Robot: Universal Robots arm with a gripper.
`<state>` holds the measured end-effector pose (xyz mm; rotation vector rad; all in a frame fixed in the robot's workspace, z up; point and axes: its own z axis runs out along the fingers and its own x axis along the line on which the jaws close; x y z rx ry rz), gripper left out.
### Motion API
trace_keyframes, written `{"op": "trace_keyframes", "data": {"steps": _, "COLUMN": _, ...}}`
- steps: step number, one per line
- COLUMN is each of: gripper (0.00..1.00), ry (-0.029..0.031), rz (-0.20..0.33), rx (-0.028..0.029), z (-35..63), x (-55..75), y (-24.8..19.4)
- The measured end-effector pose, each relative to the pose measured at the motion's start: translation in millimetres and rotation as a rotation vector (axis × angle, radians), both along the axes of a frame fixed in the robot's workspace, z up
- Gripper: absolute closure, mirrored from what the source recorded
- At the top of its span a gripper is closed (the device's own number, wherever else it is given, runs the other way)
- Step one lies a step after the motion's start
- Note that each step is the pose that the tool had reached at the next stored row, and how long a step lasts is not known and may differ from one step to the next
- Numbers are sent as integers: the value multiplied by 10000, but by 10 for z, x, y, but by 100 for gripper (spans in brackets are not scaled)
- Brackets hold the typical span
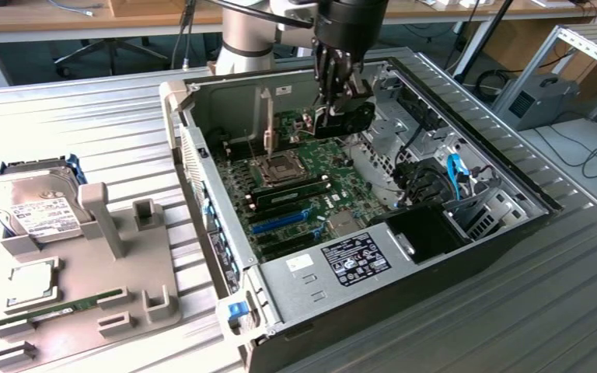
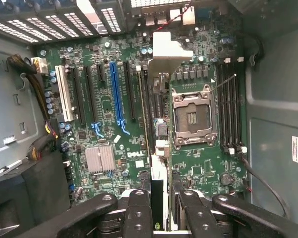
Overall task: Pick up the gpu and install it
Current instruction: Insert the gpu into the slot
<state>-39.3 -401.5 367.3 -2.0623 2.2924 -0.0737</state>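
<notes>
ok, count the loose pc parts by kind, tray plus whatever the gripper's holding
hard drive: 1, on the tray
CPU: 1, on the tray
memory stick: 1, on the tray
gpu: 1, in the gripper over the open case
Total: 4

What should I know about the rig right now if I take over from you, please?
The gripper is shut on the gpu, a thin dark card with black cooler and silver bracket.
It hangs upright over the green motherboard inside the open black computer case.
Done: pickup.
Left: seating; the card does not look pushed into a slot yet, and the long blue slot is empty.
</notes>
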Motion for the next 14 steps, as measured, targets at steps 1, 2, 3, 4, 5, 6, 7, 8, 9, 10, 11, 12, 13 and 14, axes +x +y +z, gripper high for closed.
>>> {"op": "trace_keyframes", "data": {"steps": 1, "gripper": 74, "ry": 0, "rz": 54, "rx": -2, "z": 0, "x": 0, "y": 0}}
{"op": "trace_keyframes", "data": {"steps": 2, "gripper": 74, "ry": 0, "rz": 94, "rx": -4, "z": 0, "x": 0, "y": 0}}
{"op": "trace_keyframes", "data": {"steps": 3, "gripper": 74, "ry": 0, "rz": 132, "rx": -6, "z": -1, "x": 0, "y": 0}}
{"op": "trace_keyframes", "data": {"steps": 4, "gripper": 74, "ry": 0, "rz": 172, "rx": -7, "z": -1, "x": 0, "y": 0}}
{"op": "trace_keyframes", "data": {"steps": 5, "gripper": 74, "ry": 0, "rz": 214, "rx": -10, "z": -1, "x": 0, "y": 0}}
{"op": "trace_keyframes", "data": {"steps": 6, "gripper": 74, "ry": 0, "rz": 260, "rx": -12, "z": -1, "x": 0, "y": 0}}
{"op": "trace_keyframes", "data": {"steps": 7, "gripper": 74, "ry": 0, "rz": 301, "rx": -14, "z": -1, "x": 0, "y": 0}}
{"op": "trace_keyframes", "data": {"steps": 8, "gripper": 74, "ry": 0, "rz": 344, "rx": -17, "z": -1, "x": 0, "y": 0}}
{"op": "trace_keyframes", "data": {"steps": 9, "gripper": 74, "ry": 0, "rz": 384, "rx": -20, "z": -1, "x": 0, "y": 0}}
{"op": "trace_keyframes", "data": {"steps": 10, "gripper": 74, "ry": 0, "rz": 421, "rx": -22, "z": -1, "x": 0, "y": 0}}
{"op": "trace_keyframes", "data": {"steps": 11, "gripper": 74, "ry": 0, "rz": 461, "rx": -24, "z": -1, "x": 0, "y": 0}}
{"op": "trace_keyframes", "data": {"steps": 12, "gripper": 74, "ry": 0, "rz": 518, "rx": -28, "z": -1, "x": 0, "y": 0}}
{"op": "trace_keyframes", "data": {"steps": 13, "gripper": 74, "ry": 0, "rz": 562, "rx": -31, "z": -1, "x": 0, "y": 0}}
{"op": "trace_keyframes", "data": {"steps": 14, "gripper": 74, "ry": 0, "rz": 635, "rx": -36, "z": -1, "x": 0, "y": 0}}
